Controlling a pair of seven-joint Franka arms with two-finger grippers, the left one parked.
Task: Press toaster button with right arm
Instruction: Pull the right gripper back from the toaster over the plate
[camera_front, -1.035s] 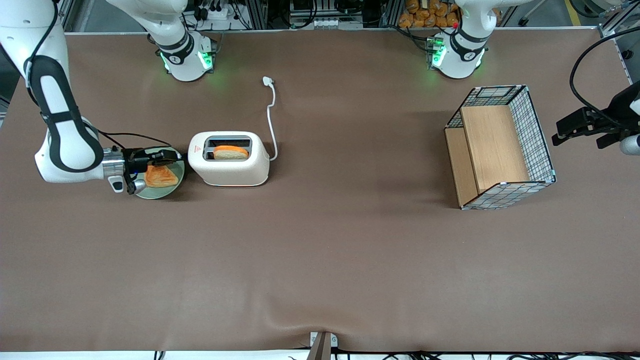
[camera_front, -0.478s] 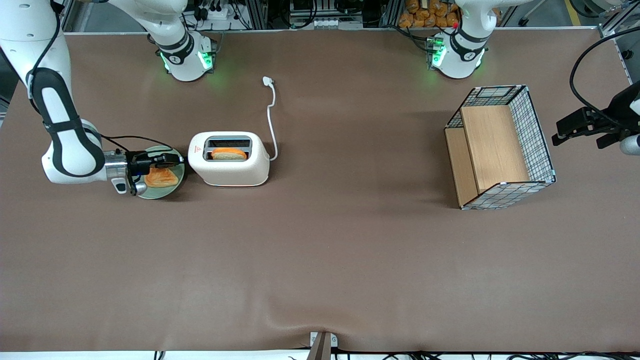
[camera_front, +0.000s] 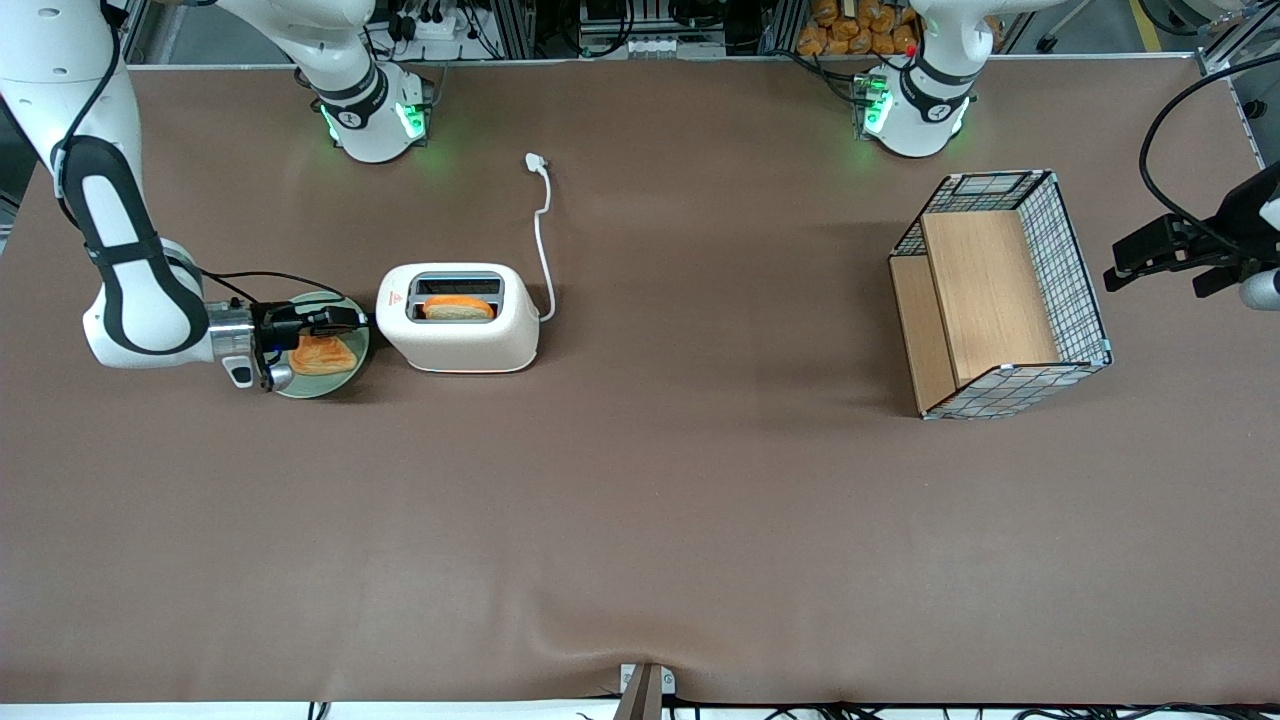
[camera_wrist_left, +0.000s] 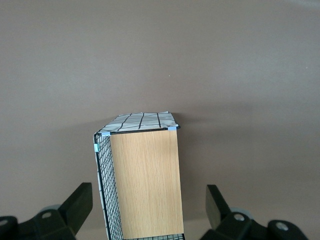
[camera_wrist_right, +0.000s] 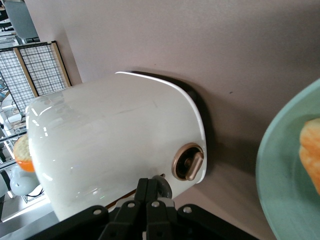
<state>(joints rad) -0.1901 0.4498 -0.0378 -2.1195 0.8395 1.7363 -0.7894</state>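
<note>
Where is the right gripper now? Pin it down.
The gripper hangs above the green plate, its shut fingertips at the toaster end nearest the red logo, on the toaster button, toward the working arm's end of the table.

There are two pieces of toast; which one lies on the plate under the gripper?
The flat toast on the green plate, partly under the gripper. The other slice stands upright in the toaster slot.

Logo: we make out a small red triangular mark on the toaster (camera_front: 458, 317) top, just past the gripper (camera_front: 345, 319); its wording is unreadable.
Other text: we find none.
</note>
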